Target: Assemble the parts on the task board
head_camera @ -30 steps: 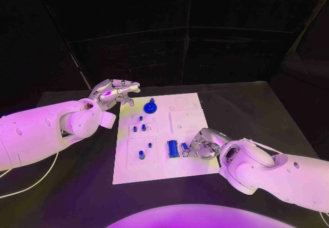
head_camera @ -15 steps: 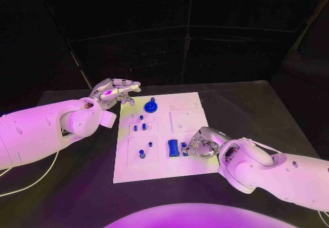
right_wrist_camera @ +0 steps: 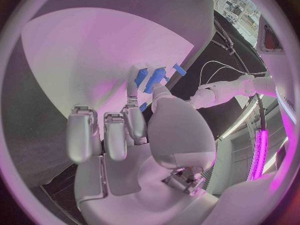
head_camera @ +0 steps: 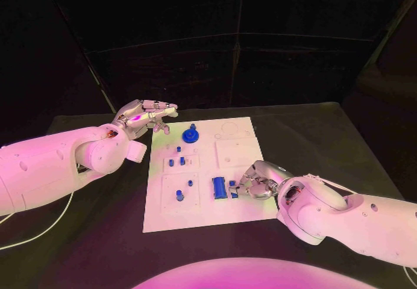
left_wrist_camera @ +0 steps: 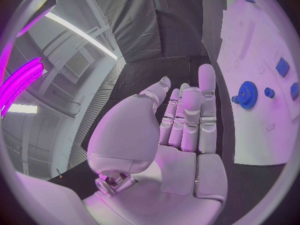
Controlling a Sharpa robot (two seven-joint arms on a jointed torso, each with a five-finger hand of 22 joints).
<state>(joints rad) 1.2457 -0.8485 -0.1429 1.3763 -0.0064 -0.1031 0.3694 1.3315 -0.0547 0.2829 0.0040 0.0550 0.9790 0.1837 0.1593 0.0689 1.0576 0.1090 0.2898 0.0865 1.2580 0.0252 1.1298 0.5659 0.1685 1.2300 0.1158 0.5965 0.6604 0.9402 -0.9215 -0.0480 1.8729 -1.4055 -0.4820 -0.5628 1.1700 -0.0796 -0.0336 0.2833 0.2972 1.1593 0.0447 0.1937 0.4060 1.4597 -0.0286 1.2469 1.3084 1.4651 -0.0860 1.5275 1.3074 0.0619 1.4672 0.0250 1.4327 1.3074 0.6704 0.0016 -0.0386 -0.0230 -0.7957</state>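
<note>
The white task board (head_camera: 239, 156) lies in the middle of the black table. At its far end stands a blue gear (head_camera: 191, 135), also seen from the left wrist (left_wrist_camera: 248, 95). Small blue pegs (head_camera: 180, 195) stand in its left half. A blue block (head_camera: 220, 187) lies near the front. My right hand (head_camera: 253, 183) hovers over the board just right of the block. Its thumb and a finger pinch a small blue part (right_wrist_camera: 144, 106), and two more blue pieces (right_wrist_camera: 150, 79) lie just beyond the fingertips. My left hand (head_camera: 143, 114) hovers by the board's far left corner, its fingers (left_wrist_camera: 187, 115) straight and empty.
Bare black table (head_camera: 330, 138) surrounds the board on all sides. A pale cable (head_camera: 43, 232) runs over the table at the front left. The board's right half has shallow empty recesses (head_camera: 233, 155).
The right hand's fingers have shifted slightly beside the blue block. The left hand stays where it was.
</note>
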